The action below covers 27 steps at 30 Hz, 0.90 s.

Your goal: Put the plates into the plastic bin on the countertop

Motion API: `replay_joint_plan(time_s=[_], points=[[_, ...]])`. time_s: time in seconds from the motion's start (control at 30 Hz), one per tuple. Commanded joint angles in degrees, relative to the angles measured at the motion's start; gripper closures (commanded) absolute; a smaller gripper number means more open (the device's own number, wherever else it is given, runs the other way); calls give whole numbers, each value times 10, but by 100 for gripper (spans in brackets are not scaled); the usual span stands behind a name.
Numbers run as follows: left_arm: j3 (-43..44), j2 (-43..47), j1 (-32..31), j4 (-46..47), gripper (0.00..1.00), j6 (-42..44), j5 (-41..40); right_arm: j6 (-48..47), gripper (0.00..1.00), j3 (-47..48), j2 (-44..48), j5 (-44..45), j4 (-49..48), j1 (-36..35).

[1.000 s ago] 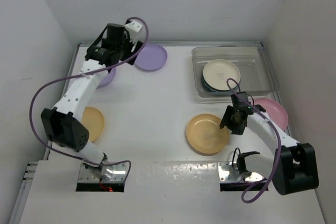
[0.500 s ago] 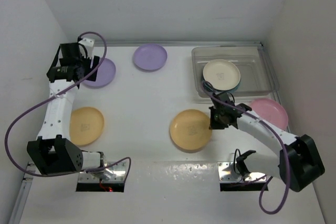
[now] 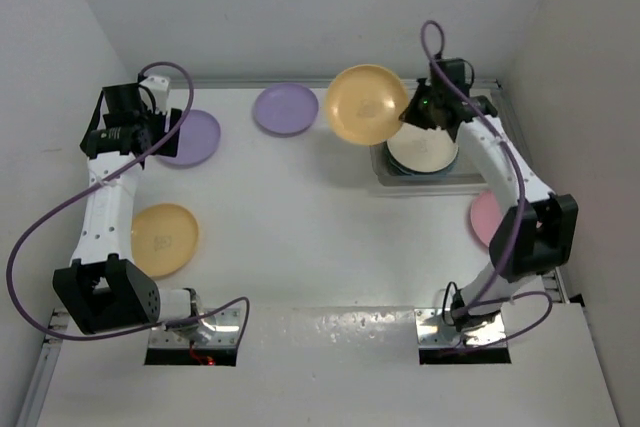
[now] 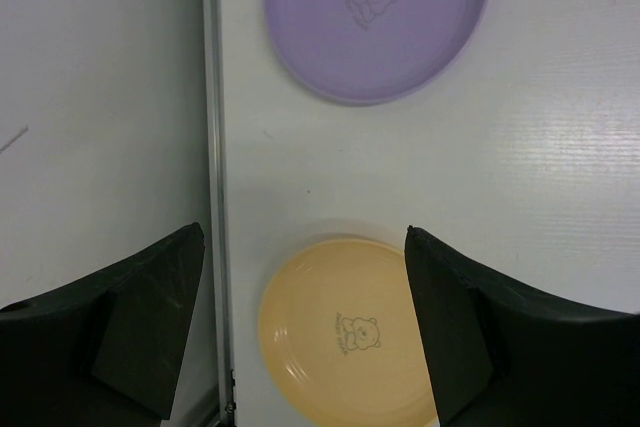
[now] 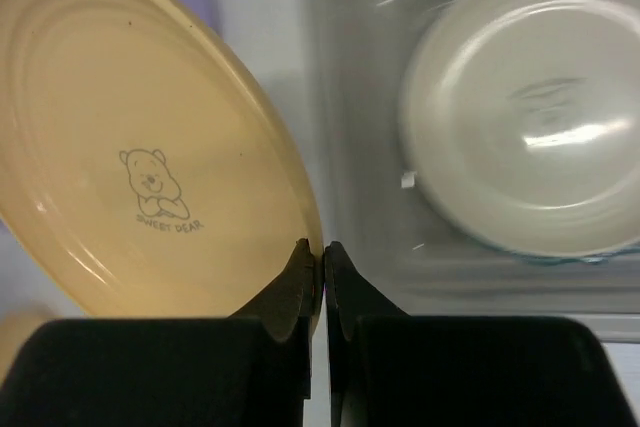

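- While the right gripper (image 3: 413,113) clamps its rim, a yellow-orange plate (image 3: 366,104) hangs at the plastic bin's (image 3: 400,181) 9 o'clock edge.
- Cream plate (image 3: 422,147) lies inside.
- Four plates (image 3: 285,109) wait on the countertop (image 3: 300,227).
- Left gripper (image 4: 303,237) gapes.

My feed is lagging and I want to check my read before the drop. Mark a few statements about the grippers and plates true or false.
1. The right gripper is shut on a yellow plate at its rim. True.
2. The left gripper is shut on a plate. False: it is open, holding nothing.
3. The cream plate lies in the bin. True.
4. The pink plate lies in the bin. False: it is on the countertop.
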<state>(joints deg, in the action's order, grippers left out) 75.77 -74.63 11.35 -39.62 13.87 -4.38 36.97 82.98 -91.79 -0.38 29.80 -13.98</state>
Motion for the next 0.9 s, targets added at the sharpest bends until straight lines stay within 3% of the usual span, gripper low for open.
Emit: replay_joint_plan(time_s=[0.0, 0.1, 0.2, 0.77, 0.87], points=[[10, 3, 7, 11, 17, -7, 11, 65, 100, 15, -36, 71, 40, 84], [10, -2, 7, 11, 17, -7, 11, 93, 100, -6, -39, 89, -2, 132], [5, -9, 7, 11, 17, -7, 11, 122, 100, -23, -57, 54, -18, 183], [5, -27, 7, 22, 17, -7, 11, 130, 100, -48, -137, 53, 3, 214], [5, -27, 7, 22, 17, -7, 11, 132, 92, -69, -128, 70, -5, 213]])
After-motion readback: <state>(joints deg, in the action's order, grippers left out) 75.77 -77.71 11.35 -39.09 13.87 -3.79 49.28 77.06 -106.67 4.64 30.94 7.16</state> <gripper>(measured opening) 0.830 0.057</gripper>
